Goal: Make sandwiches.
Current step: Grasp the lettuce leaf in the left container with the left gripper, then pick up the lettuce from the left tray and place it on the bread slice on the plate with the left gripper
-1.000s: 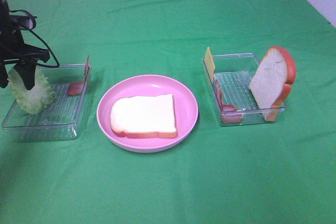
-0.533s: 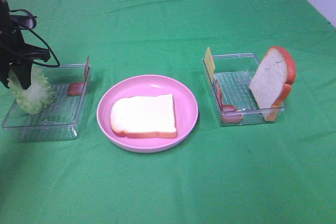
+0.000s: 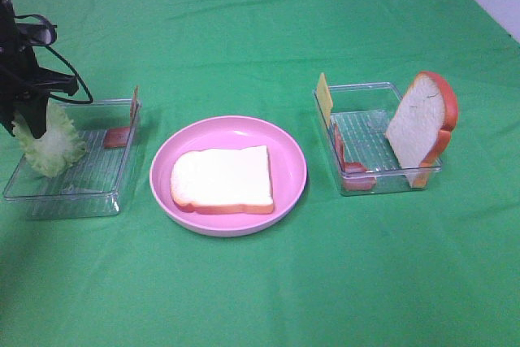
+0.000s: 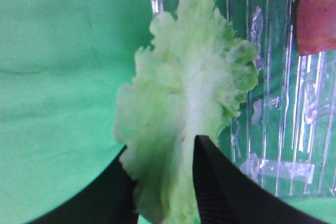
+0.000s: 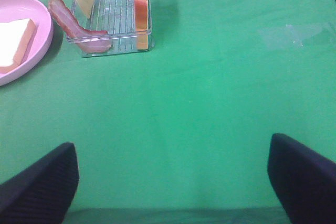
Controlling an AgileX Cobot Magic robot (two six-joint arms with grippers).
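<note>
A ruffled pale-green lettuce leaf (image 3: 49, 148) hangs over the left end of the left clear tray (image 3: 81, 188), with my left gripper (image 3: 31, 111) shut on its top. In the left wrist view the black fingers (image 4: 218, 182) pinch the lettuce (image 4: 184, 103) from both sides. One white bread slice (image 3: 221, 179) lies flat on the pink plate (image 3: 288, 148). A second bread slice (image 3: 418, 127) leans upright in the right tray (image 3: 382, 142), with cheese (image 3: 324, 97) and bacon (image 3: 351, 164). My right gripper (image 5: 173, 182) is open over bare cloth.
The left tray also holds a bacon piece (image 3: 116, 137) and a thin slice (image 3: 135, 101) standing at its far right corner. Green cloth covers the whole table. In the right wrist view, the right tray (image 5: 113, 3) and the plate (image 5: 37, 51) lie ahead.
My left gripper's jaws have narrowed onto the lettuce, and the leaf hangs in the same place. The right gripper, plate and right tray are unchanged.
</note>
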